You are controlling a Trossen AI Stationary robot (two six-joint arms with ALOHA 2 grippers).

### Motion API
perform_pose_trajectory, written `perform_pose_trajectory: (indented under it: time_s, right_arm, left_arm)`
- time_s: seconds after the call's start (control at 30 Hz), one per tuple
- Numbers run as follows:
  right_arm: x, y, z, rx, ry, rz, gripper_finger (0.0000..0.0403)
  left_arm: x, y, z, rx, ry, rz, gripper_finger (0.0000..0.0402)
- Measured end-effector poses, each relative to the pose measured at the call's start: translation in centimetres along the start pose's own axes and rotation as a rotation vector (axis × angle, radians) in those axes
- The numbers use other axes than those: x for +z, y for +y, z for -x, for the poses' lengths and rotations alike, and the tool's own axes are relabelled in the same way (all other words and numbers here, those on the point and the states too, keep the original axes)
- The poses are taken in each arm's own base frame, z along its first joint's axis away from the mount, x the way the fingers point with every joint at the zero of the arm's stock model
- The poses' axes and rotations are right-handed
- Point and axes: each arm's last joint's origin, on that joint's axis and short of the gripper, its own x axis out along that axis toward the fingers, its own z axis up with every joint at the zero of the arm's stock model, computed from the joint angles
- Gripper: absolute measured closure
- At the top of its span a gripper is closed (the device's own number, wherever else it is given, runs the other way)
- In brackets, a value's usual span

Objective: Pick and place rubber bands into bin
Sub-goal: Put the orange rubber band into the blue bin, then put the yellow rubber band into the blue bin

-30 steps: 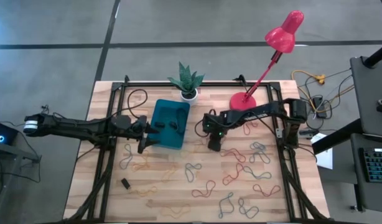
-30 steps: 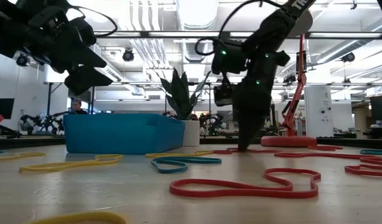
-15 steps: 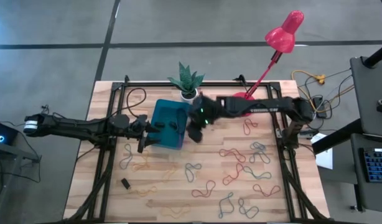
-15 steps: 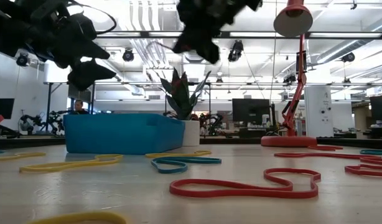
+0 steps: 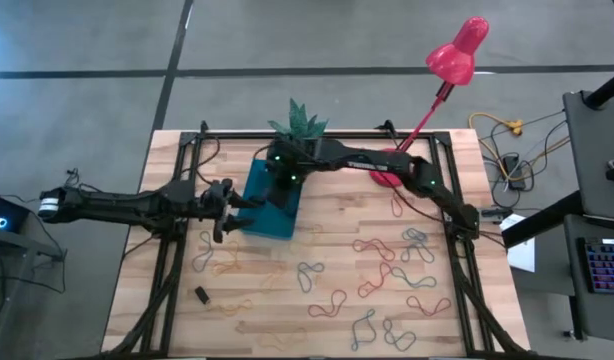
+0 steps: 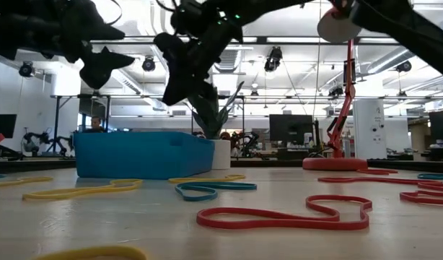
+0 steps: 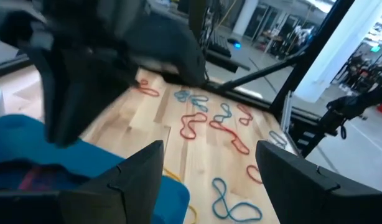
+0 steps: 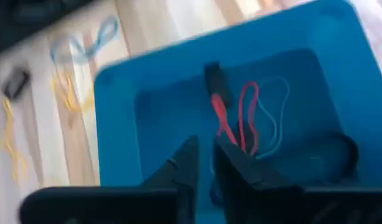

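Right pincer [image 8: 203,163] now over bin [image 8: 147,81], plant [image 5: 299,125] behind

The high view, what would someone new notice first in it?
Probably the right arm stretched across the table, its hand over the teal bin, with a red rubber band lying below its fingertips among bands already inside. Next, the bright pink lamp leaning over the table's far right corner. Then the loose rubber bands scattered over the near half of the wooden table, while the left hand waits beside the bin.
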Motion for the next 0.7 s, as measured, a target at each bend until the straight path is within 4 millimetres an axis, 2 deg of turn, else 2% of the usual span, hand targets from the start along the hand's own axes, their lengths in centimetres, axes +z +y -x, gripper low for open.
perform_pose_trajectory:
  time_s: [0.1, 0.27, 0.43, 0.53, 0.63, 0.7]
  right_arm:
    - [0.1, 1.2, 0.7, -0.045, 0.047, 0.078, 0.0319]
    - [-1.4, 3.8, 2.8, -0.117, 0.116, 0.281, 0.0242]
    - [-3.5, 7.0, 5.6, -0.091, 0.219, 0.506, 0.0200]
    - [-5.9, 7.9, 4.5, -0.098, 0.364, 0.581, 0.0196]
    - [-8.4, 8.3, 2.0, -0.094, 0.465, 0.626, 0.0198]
    - [-9.8, 8.7, 0.3, -0.075, 0.469, 0.653, 0.0201]
  left_arm:
    - [0.0, 0.0, 0.2, -0.002, -0.007, 0.000, 0.0162]
    - [-0.2, 0.1, 0.2, 0.005, 0.004, -0.001, 0.0162]
    - [-0.4, 0.1, 0.0, 0.011, 0.024, 0.001, 0.0162]
    - [-0.5, 0.2, -0.2, 0.017, 0.040, 0.002, 0.0162]
    - [-0.7, 0.3, -0.4, 0.020, 0.054, 0.003, 0.0162]
    - [-0.8, 0.3, -0.4, 0.022, 0.062, 0.003, 0.0162]
